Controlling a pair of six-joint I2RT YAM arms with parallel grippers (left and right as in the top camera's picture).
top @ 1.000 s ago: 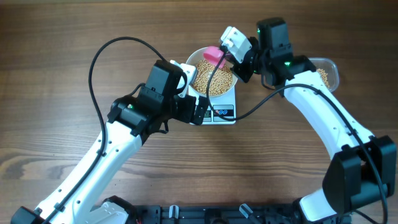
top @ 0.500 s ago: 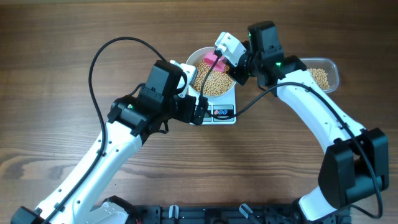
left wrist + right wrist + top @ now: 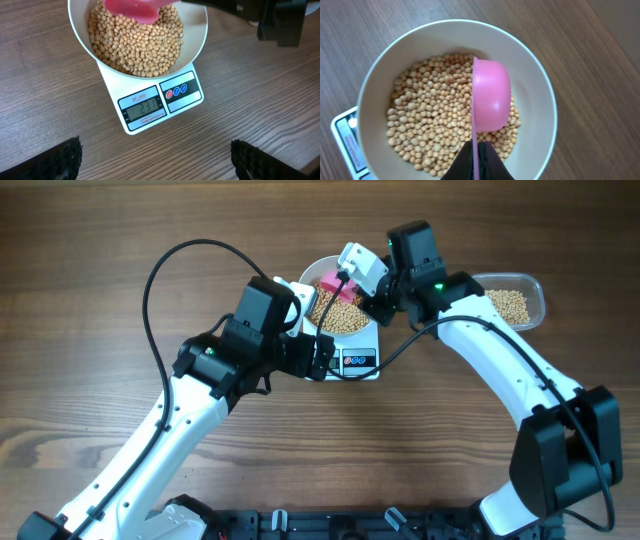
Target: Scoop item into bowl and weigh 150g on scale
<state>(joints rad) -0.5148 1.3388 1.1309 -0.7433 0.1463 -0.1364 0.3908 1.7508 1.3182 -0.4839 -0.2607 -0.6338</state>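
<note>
The white bowl (image 3: 540, 80) stands on the scale (image 3: 150, 107) and holds a deep layer of tan beans (image 3: 430, 115). My right gripper (image 3: 475, 155) is shut on the thin handle of a pink scoop (image 3: 491, 95). The scoop is turned on its side just above the beans, in the far half of the bowl. In the overhead view the scoop (image 3: 331, 284) shows over the bowl's far middle part. My left gripper (image 3: 155, 160) is open above bare table in front of the scale, nothing between its fingers (image 3: 65, 160). The scale's display shows digits.
A clear plastic tub (image 3: 510, 300) with more beans sits to the right of the scale, behind the right arm. A black cable loops over the table at the left. The wooden table (image 3: 90, 300) spreads out all around.
My right gripper has carried the pink scoop a little lower over the bowl's far middle part. The left arm has not moved.
</note>
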